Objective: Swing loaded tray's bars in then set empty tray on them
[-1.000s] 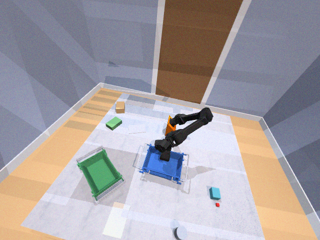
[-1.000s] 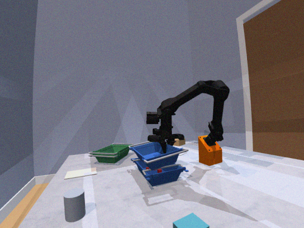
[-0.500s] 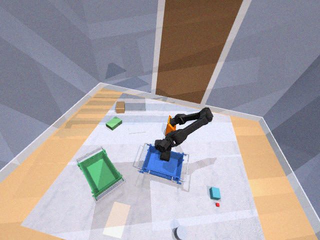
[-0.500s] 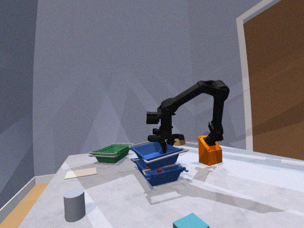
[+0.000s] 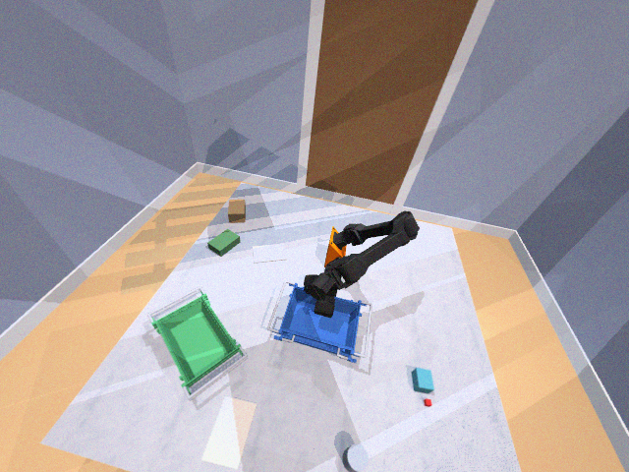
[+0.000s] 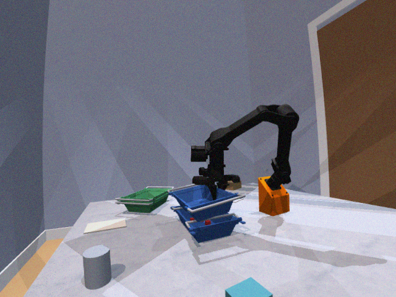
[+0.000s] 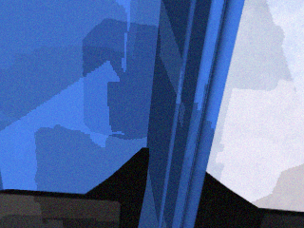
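Here, the upper blue tray (image 5: 318, 324) (image 6: 204, 199) (image 7: 190, 114) hangs by its wall from the gripper (image 5: 323, 309) (image 6: 214, 195) (image 7: 160, 156).

Pale grey tbl (image 5: 284, 406) (image 6: 153, 265) w/ green tray (image 5: 231, 350) (image 6: 143, 195), grey cyl. (image 5: 357, 457) (image 6: 97, 268), teal blk (image 5: 423, 380) (image 6: 249, 289), lower blue tray (image 6: 212, 233).

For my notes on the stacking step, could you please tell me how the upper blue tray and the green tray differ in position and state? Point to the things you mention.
The upper blue plastic tray (image 5: 332, 324) (image 6: 204, 204) (image 7: 190, 114) is gripped at its wall by the black gripper (image 5: 323, 312) (image 6: 213, 196); the green plastic tray (image 5: 198, 340) (image 6: 143, 199) is untouched. The blue one is above another blue tray (image 6: 214, 231), while the green one stands on the table. Both have sloping walls and pale bars.
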Action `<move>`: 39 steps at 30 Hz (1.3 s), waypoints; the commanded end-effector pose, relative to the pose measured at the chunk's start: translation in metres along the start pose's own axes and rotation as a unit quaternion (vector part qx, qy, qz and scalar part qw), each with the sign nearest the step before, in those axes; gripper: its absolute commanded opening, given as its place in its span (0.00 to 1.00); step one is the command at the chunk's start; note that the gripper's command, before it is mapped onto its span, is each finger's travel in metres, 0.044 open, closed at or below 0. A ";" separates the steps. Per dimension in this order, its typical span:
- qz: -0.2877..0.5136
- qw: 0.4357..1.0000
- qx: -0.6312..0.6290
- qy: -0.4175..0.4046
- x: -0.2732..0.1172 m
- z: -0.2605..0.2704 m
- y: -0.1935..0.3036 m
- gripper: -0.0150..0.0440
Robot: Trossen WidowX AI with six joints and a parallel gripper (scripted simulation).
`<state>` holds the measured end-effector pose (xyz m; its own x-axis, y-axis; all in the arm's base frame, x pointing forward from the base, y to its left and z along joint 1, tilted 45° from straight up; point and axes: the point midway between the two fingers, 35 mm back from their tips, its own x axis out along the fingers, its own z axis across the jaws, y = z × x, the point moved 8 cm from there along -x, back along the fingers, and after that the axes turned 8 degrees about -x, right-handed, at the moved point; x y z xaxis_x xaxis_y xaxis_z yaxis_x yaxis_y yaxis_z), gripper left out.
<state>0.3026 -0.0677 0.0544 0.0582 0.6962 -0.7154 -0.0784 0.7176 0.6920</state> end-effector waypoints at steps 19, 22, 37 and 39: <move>0.002 1.000 0.002 0.016 0.013 -0.005 0.004 0.25; 0.002 1.000 0.002 0.016 0.013 -0.005 0.004 0.25; 0.002 1.000 0.002 0.016 0.013 -0.005 0.004 0.25; 0.002 1.000 0.002 0.016 0.013 -0.005 0.004 0.25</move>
<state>0.3012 -0.0633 0.0502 0.0579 0.6957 -0.7160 -0.0773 0.7181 0.6916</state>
